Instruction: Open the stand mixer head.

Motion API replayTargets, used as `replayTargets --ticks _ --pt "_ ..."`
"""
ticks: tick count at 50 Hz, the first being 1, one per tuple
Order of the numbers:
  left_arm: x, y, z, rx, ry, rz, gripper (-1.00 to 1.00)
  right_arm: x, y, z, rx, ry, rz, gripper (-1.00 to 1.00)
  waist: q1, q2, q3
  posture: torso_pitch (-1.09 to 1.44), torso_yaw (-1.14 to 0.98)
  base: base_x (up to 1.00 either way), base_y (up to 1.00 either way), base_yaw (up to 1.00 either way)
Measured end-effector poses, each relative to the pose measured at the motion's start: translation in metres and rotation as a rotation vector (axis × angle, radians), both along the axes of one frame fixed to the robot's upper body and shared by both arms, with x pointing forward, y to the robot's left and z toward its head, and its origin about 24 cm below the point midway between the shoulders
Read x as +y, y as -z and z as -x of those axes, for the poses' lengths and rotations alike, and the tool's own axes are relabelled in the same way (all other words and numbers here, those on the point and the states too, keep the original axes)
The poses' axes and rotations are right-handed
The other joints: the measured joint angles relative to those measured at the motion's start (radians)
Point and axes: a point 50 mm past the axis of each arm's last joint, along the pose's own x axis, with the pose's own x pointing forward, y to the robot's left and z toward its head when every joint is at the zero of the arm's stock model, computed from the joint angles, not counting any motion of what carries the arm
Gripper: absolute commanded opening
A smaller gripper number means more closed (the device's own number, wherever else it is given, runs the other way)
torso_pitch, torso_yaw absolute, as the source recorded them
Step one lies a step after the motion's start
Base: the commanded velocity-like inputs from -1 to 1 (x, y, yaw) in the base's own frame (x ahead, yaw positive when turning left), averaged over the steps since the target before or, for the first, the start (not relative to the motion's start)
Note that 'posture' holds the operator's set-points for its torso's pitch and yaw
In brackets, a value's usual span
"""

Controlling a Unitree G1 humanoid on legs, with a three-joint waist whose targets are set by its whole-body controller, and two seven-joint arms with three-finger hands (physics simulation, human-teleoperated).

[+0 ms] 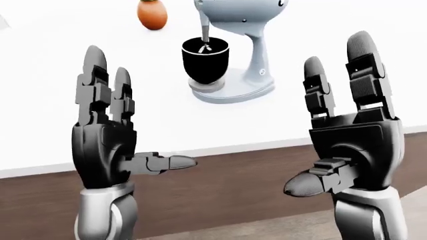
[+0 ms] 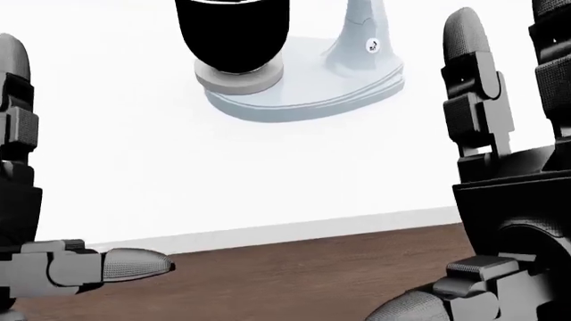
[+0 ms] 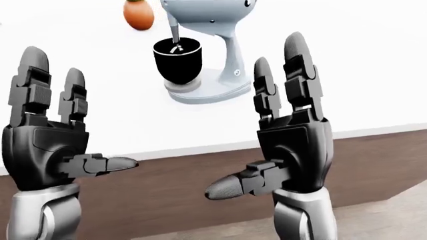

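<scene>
Your dark left hand (image 1: pixel 103 145) and right hand (image 1: pixel 354 145) stood spread wide, empty, low in the left-eye view; the pale grey stand mixer (image 1: pixel 244 45) with its black bowl (image 1: pixel 204 60) sat top centre on the white counter (image 1: pixel 300 30).

Head view: angled steeply down, close in, cropping the stand mixer (image 2: pixel 299 80) to base and bowl. Eye views sit wider and higher, facing across the white counter (image 1: pixel 80 45) (slightly offset sideways). All three share mixer and counter edge.
</scene>
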Motion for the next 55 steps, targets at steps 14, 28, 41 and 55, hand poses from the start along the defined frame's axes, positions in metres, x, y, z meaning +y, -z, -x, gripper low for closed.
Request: replayTargets --ticks 14,28,41,55 --pt "-0.003 0.009 -0.006 0.063 0.021 0.006 1.0 -0.004 0.003 -0.004 0.037 0.032 -0.006 1.0 0.0 -0.079 0.008 0.0 0.0 0.13 0.0 0.0" --pt "-0.001 0.002 -0.001 0.011 -0.003 -0.011 1.0 -0.001 -0.001 0.0 0.011 0.006 -0.011 1.0 0.024 -0.074 -0.047 -0.01 0.0 0.0 0.0 0.0" --pt "-0.004 0.001 0.0 0.006 0.01 -0.03 1.0 -0.003 -0.002 0.0 0.008 0.014 -0.017 1.0 0.021 -0.044 -0.124 -0.14 0.0 0.0 0.0 0.0" --pt "-0.004 0.001 0.0 0.006 0.012 -0.032 1.0 -0.003 -0.002 0.001 0.005 0.014 -0.018 1.0 0.023 -0.043 -0.265 -0.28 0.0 0.0 0.0 0.0"
